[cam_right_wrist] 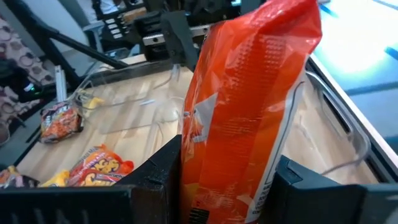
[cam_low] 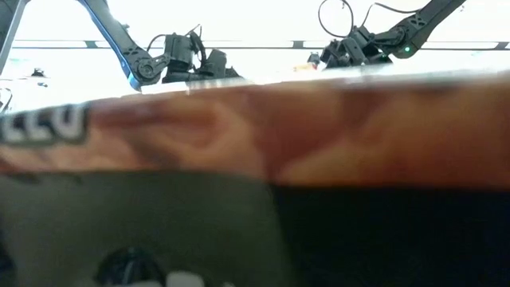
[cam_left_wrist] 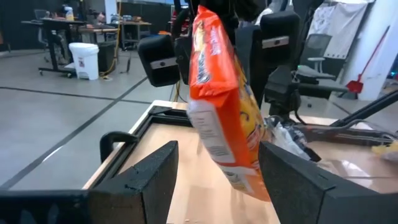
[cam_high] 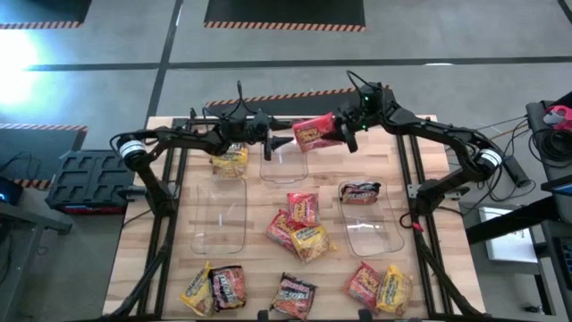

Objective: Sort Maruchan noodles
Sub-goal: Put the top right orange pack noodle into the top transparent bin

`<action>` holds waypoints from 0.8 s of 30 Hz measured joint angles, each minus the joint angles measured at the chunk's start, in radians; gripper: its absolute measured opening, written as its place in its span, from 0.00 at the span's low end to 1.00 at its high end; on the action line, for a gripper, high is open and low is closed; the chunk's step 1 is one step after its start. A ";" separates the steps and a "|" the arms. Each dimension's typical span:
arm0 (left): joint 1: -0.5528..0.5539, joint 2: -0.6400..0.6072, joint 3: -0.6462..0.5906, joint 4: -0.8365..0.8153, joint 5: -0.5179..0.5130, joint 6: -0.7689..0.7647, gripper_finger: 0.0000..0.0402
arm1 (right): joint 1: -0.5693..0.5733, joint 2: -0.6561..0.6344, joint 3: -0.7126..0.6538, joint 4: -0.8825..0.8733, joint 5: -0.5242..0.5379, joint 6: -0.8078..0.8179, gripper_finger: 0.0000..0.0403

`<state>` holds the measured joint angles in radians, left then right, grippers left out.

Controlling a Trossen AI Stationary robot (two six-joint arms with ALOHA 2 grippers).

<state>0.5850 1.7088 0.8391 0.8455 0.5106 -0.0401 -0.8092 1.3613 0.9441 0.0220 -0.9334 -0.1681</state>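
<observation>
My right gripper (cam_high: 338, 132) is shut on a red noodle packet (cam_high: 313, 132), held in the air over the far end of the middle clear bin (cam_high: 284, 163). The same red packet (cam_left_wrist: 224, 99) fills the left wrist view. My left gripper (cam_high: 281, 141) is open beside it, with one finger on either side of the packet's lower end (cam_left_wrist: 245, 177); no touch shows. A yellow packet (cam_high: 231, 161) lies just beyond the far end of the left bin (cam_high: 220, 215). A dark packet (cam_high: 359, 190) lies in the right bin (cam_high: 372, 224). Several more packets (cam_high: 302, 224) lie flat on the table. My right gripper pinches the red packet between its two fingers (cam_right_wrist: 163, 177), which stand on its two flat faces near one end (cam_right_wrist: 230, 186). In the left wrist view the packet hangs tilted below that gripper (cam_left_wrist: 211, 12), lifted clear of table and bin.
Loose packets lie mid-table (cam_high: 311, 241) and along the near edge: yellow (cam_high: 197, 288), dark (cam_high: 228, 286), dark (cam_high: 295, 295), red (cam_high: 362, 283), yellow (cam_high: 393, 288). A blurred packet (cam_low: 255, 135) right at the camera blocks most of the low view. Frame rails (cam_high: 170, 206) run along both table sides.
</observation>
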 joint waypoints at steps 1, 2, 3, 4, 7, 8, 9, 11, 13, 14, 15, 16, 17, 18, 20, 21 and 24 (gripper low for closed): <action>-0.003 0.000 0.003 0.000 0.003 -0.004 0.51 | 0.000 0.000 0.001 0.002 -0.007 -0.009 0.32; -0.005 0.000 0.009 0.000 0.011 -0.007 0.51 | 0.000 0.000 0.002 0.004 -0.011 -0.018 0.32; -0.008 0.000 0.015 0.001 0.023 -0.014 0.51 | 0.000 0.000 0.003 0.005 -0.011 -0.035 0.32; -0.012 0.000 0.020 0.002 0.033 -0.020 0.51 | 0.000 0.000 0.005 0.006 -0.011 -0.048 0.32; -0.021 0.000 0.030 0.001 0.040 -0.025 0.51 | 0.000 0.000 0.010 0.005 -0.012 -0.090 0.32; -0.022 0.001 0.033 0.001 0.041 -0.025 0.51 | 0.000 0.000 0.013 0.005 -0.012 -0.099 0.32; -0.024 0.001 0.036 0.001 0.040 -0.025 0.51 | 0.000 0.000 0.015 0.006 -0.012 -0.111 0.32; -0.028 0.001 0.041 0.001 0.039 -0.025 0.51 | 0.000 0.000 0.018 0.006 -0.012 -0.135 0.32; -0.033 0.001 0.047 0.000 0.039 -0.025 0.51 | 0.000 0.000 0.018 0.006 -0.013 -0.164 0.32; -0.035 0.001 0.051 -0.001 0.039 -0.026 0.51 | 0.003 0.000 0.018 0.006 -0.016 -0.180 0.32; -0.035 0.001 0.056 -0.002 0.039 -0.026 0.51 | 0.005 0.000 0.018 0.005 -0.016 -0.199 0.32; -0.036 0.001 0.060 -0.002 0.039 -0.026 0.51 | 0.007 -0.001 0.018 0.006 -0.017 -0.218 0.32; -0.036 0.001 0.063 -0.002 0.039 -0.026 0.51 | 0.012 -0.001 0.018 0.005 -0.017 -0.233 0.32; -0.037 0.001 0.066 -0.002 0.039 -0.026 0.51 | 0.017 -0.001 0.018 0.005 -0.016 -0.251 0.32; -0.039 0.001 0.071 -0.001 0.029 -0.025 0.51 | 0.028 -0.001 0.018 0.003 -0.017 -0.285 0.32; -0.039 0.001 0.073 -0.001 0.030 -0.026 0.51 | 0.033 -0.001 0.018 0.004 -0.014 -0.299 0.32; -0.041 0.001 0.078 -0.004 0.028 -0.026 0.51 | 0.041 -0.001 0.018 0.005 -0.010 -0.322 0.32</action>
<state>0.5440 1.7100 0.9169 0.8417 0.5389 -0.0657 -0.7685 1.3605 0.9623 0.0273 -0.9438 -0.4902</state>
